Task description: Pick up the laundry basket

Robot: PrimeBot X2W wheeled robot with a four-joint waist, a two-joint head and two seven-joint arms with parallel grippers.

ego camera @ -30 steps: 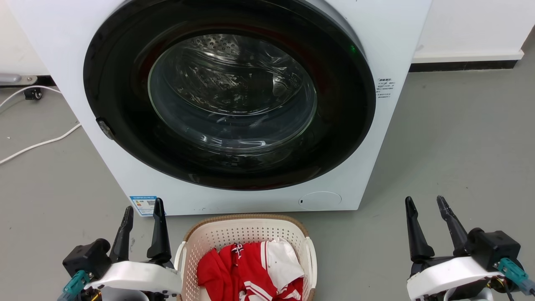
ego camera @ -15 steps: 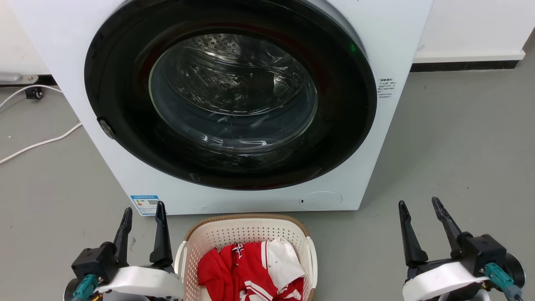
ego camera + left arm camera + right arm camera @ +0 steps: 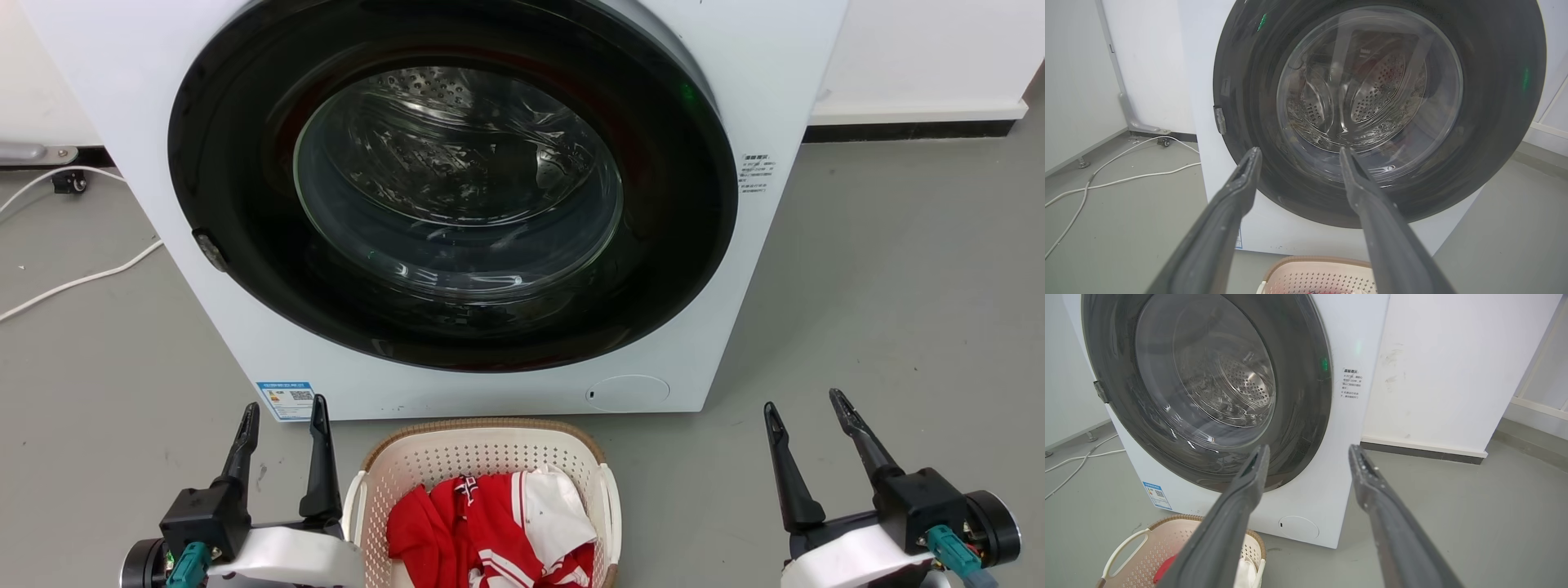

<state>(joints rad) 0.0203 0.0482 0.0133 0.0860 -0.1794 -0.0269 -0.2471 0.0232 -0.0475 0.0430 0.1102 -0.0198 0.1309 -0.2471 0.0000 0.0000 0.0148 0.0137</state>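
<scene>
Nothing can be read word for word. A blue-and-white label (image 3: pixel 284 399) sits at the lower left corner of the washing machine (image 3: pixel 490 392) front; it carries a small square code and lines of print, all too small to make out. On the right side of the front, beside the door, stands a small block of dark print (image 3: pixel 755 171) in several short lines, seemingly Chinese characters, too fine to read. The red shirt (image 3: pixel 441 531) in the laundry basket (image 3: pixel 482 445) bears a small dark patch with white marks, unreadable.

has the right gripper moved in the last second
Yes. The right gripper has shifted left and slightly down in the head view, toward the washing machine's round cover, which stayed put.
</scene>
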